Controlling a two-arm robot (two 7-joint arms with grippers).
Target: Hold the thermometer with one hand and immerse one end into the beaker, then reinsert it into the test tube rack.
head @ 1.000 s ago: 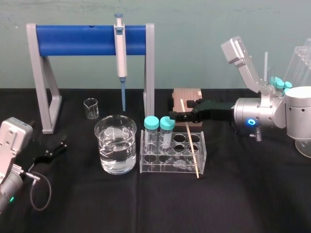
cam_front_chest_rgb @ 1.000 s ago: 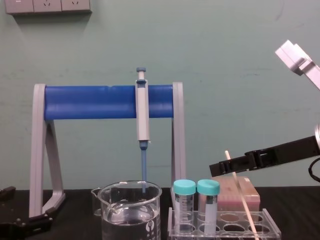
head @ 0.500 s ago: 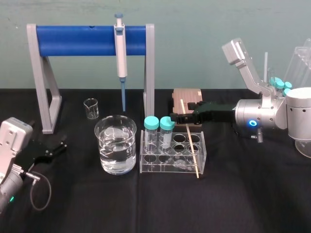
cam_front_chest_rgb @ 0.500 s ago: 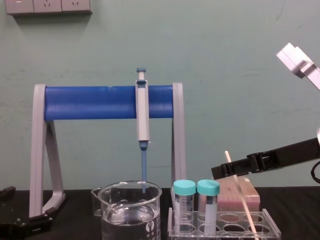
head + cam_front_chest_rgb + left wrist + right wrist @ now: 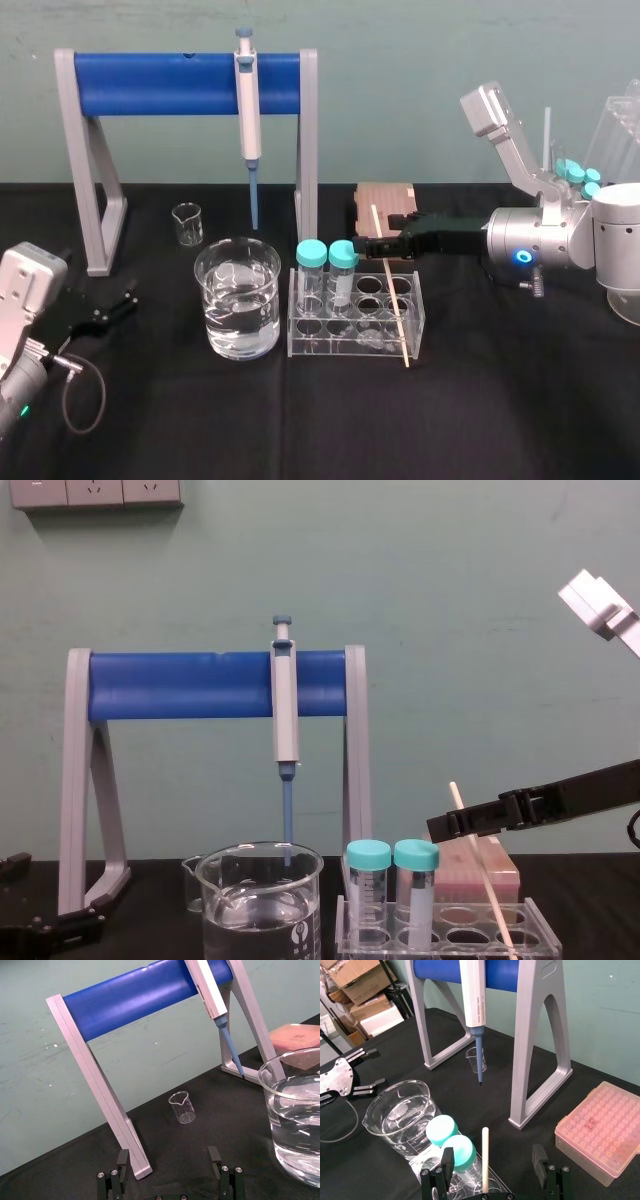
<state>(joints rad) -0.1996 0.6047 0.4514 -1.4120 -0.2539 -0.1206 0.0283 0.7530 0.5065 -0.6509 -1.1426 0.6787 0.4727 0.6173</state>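
Right gripper unclenched, thermometer leaning between its fingers from the test tube rack below; left gripper parked, fingers spread.

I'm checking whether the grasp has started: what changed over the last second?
The right gripper drew back slightly toward the robot's right and sank a little. Its jaws stand open on either side of the thermometer, with nothing taken hold of. Unchanged: the thermometer leaning in the test tube rack, the beaker, and the left gripper, parked open at the table's left.
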